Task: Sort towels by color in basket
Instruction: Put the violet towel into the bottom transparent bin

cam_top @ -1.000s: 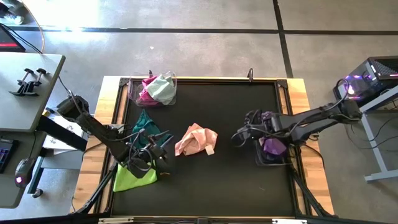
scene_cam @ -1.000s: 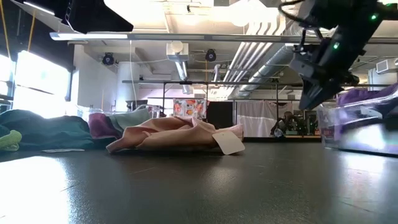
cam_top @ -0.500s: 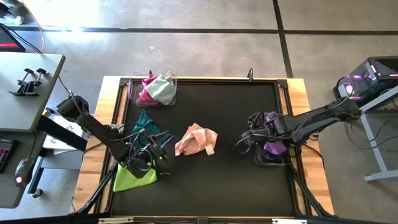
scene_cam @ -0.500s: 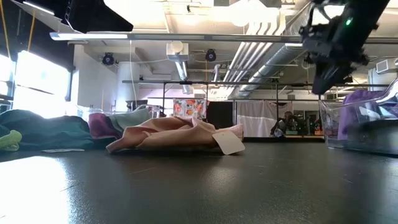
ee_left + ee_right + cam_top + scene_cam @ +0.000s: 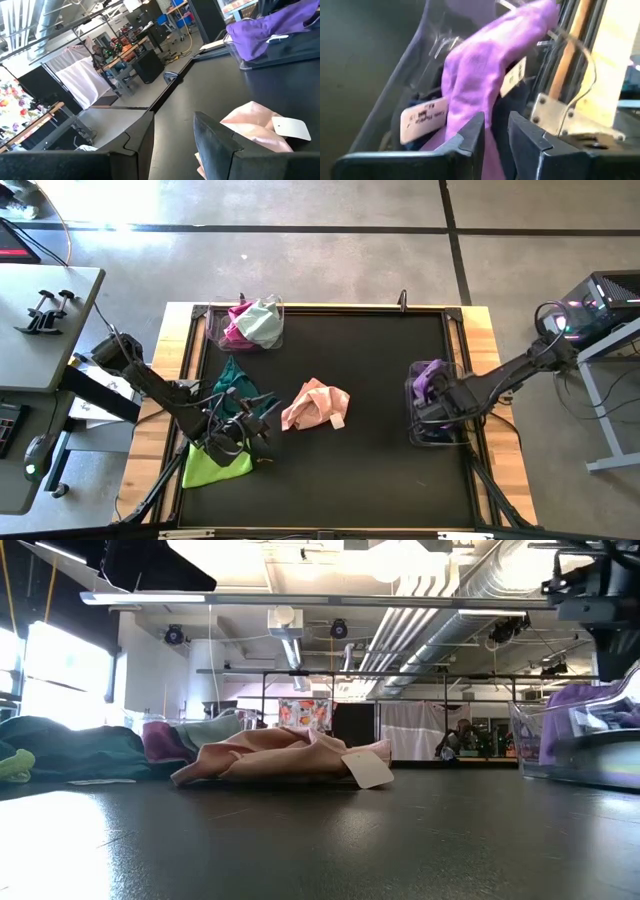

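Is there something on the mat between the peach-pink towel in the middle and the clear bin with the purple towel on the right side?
Nothing visible does. Between the peach-pink towel and the clear bin holding the purple towel lies only bare black mat. The right gripper hangs over that bin, not in the gap.

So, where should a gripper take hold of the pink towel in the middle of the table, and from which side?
Probably from straight above, at the raised ridge of folds in the middle of the pink towel. It lies crumpled in a low heap, alone on the mat, with free space around it. I would avoid the white tag at its edge, which would likely slip. The left gripper is nearer; the right gripper is over the bin.
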You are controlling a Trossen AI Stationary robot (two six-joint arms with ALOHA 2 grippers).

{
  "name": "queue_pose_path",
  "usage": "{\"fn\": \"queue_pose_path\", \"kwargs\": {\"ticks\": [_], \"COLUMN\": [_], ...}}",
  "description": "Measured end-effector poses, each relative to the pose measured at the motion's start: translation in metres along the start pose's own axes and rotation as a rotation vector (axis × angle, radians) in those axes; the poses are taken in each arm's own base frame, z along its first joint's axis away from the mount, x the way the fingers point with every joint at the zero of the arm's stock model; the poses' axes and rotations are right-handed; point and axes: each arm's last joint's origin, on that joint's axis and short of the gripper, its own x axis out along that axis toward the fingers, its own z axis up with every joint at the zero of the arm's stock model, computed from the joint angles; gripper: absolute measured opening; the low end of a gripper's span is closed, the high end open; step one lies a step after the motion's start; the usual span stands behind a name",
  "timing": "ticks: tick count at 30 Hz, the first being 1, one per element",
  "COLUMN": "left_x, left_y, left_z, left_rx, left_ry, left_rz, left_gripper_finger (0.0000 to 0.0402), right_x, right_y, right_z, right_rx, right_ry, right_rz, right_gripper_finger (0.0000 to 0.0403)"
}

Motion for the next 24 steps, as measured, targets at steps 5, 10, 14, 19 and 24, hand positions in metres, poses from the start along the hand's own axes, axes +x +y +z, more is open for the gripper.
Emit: {"fn": "queue_pose_path", "kwargs": {"ticks": [5,10,14,19,24], "left_x": [0.000,0.000,0.000,0.000,0.000], "left_y": [0.000,0.000,0.000,0.000,0.000], "left_z": [0.000,0.000,0.000,0.000,0.000], "left_rx": [0.001,0.000,0.000,-0.002,-0.002], "left_ry": [0.000,0.000,0.000,0.000,0.000], "left_rz": [0.000,0.000,-0.001,0.000,-0.001], "left_gripper_finger": [0.0126,0.0126,0.0126,0.0126,0.0126], "right_x": [0.002,0.023,0.046,0.039,0.014], "right_y": [0.009,0.020,0.026,0.028,0.021], "right_z": [-0.003,-0.016,-0.029,-0.027,-0.019], "right_rx": [-0.036,-0.087,-0.116,-0.123,-0.137], "right_ry": [0.085,0.236,0.351,0.279,0.178], "right_rz": [0.037,0.038,0.086,0.113,0.076], "right_gripper_finger": [0.0064,0.0052,0.0043,0.0037,0.0041]}}
